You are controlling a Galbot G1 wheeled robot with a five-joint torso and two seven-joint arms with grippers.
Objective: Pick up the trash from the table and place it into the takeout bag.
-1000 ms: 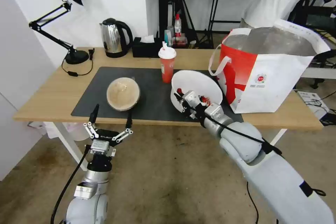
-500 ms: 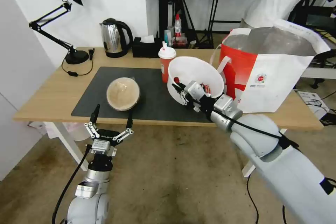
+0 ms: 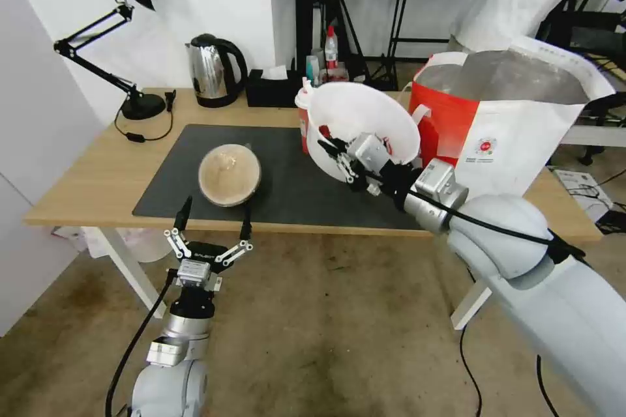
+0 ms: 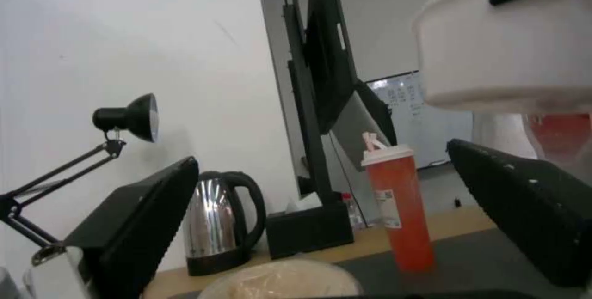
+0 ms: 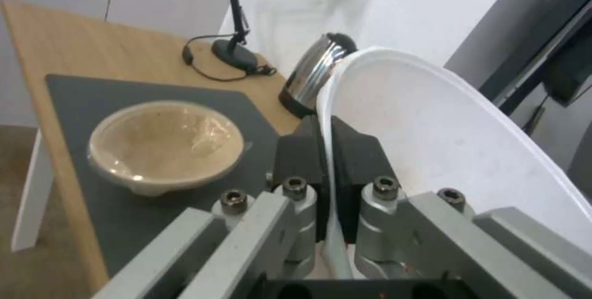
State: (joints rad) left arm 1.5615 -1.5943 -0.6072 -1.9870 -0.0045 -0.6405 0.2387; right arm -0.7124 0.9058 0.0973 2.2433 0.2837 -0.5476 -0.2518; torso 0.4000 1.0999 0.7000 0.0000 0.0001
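Right claw [image 3: 336, 158] grips our white bowl [image 3: 362, 120] rim, lifted beside takeout bag [image 3: 515, 124]; left claw [image 3: 212, 215] spread wide in front of desk [image 3: 98, 182] edge.

The right gripper [image 3: 338, 158], clamped on the rim of the white plastic bowl with red crayfish shells [image 3: 362, 118], is carrying it upward off the dark grey rectangular mat [image 3: 290, 186], now covering part of the red drink cup [image 3: 304, 127], nearer the large white and red takeout bag [image 3: 502, 130]. The left gripper [image 3: 214, 216] is sitting slightly lower than before.
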